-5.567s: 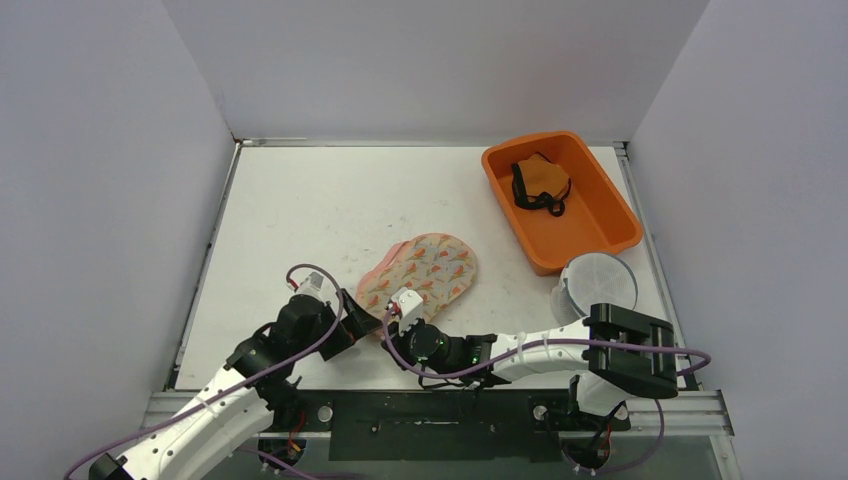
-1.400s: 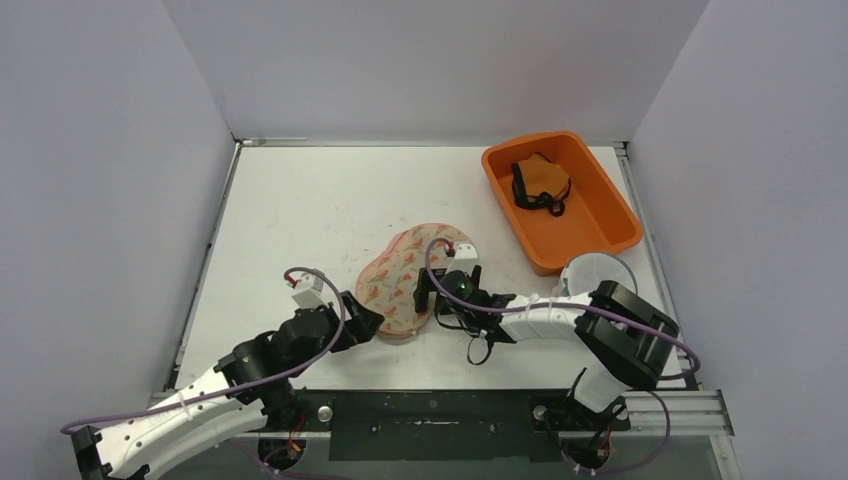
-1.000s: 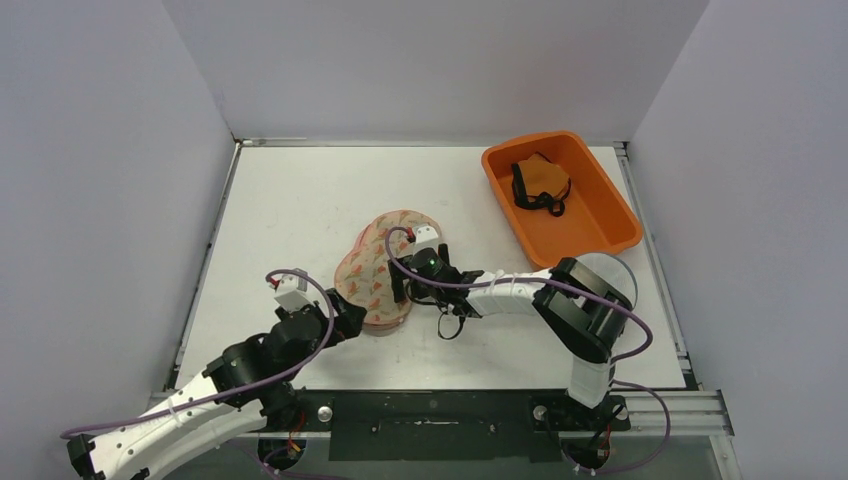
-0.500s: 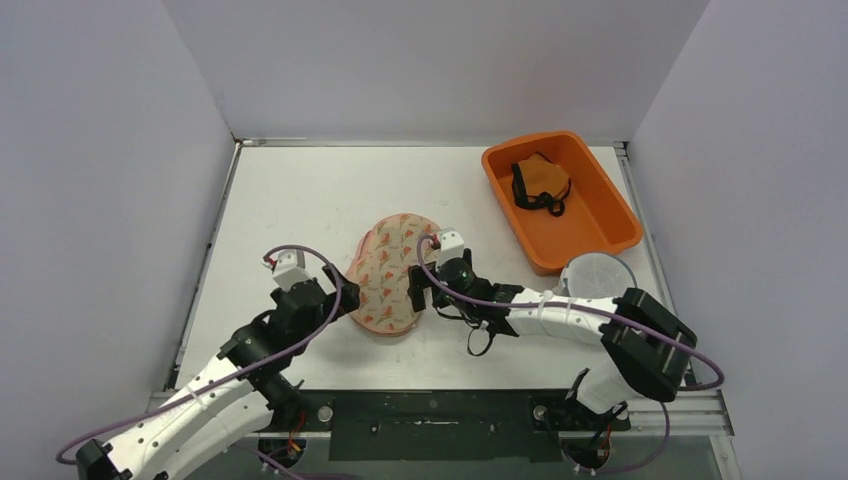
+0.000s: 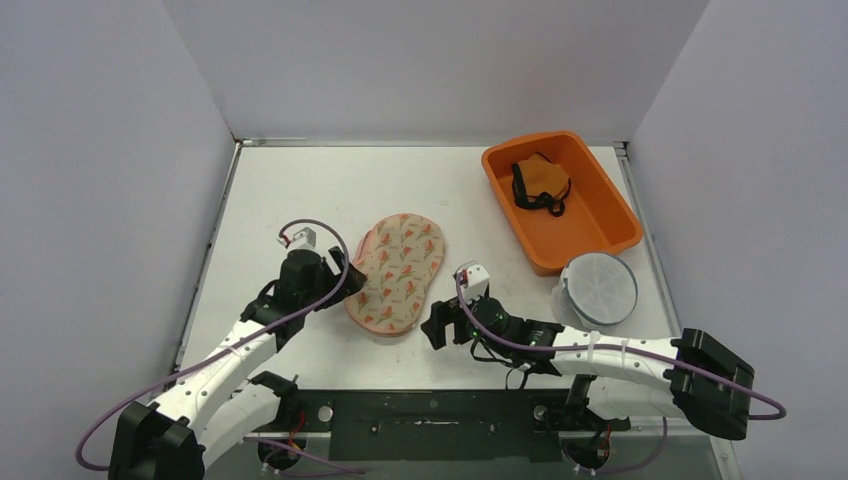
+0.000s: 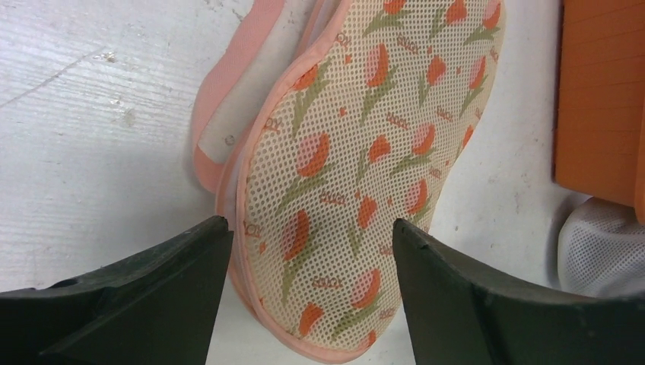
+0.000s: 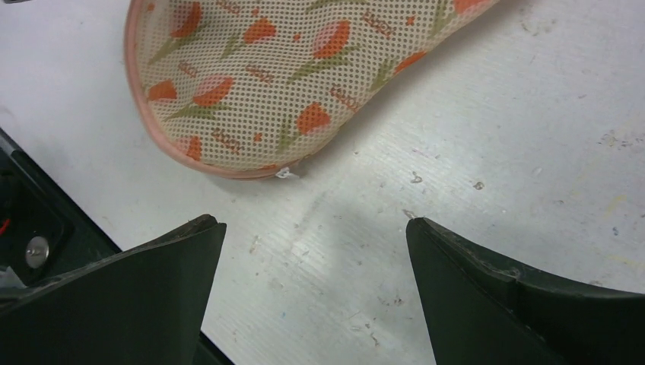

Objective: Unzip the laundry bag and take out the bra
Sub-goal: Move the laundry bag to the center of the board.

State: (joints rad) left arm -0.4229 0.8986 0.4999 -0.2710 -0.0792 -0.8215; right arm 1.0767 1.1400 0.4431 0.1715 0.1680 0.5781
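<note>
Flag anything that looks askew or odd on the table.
The laundry bag looks askew: a pink-edged layer pokes out from under its patterned top along the left side. Whether that is part of the bag or its contents, I cannot tell.

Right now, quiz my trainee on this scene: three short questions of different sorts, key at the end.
1. True or false: the floral mesh laundry bag lies inside the orange bin.
2. What lies in the orange bin? A) an orange-and-black bra B) a shoe C) a towel
3. Fill in: on the right arm, the jaws stand ____.
Key: 1 false; 2 A; 3 open.
</note>
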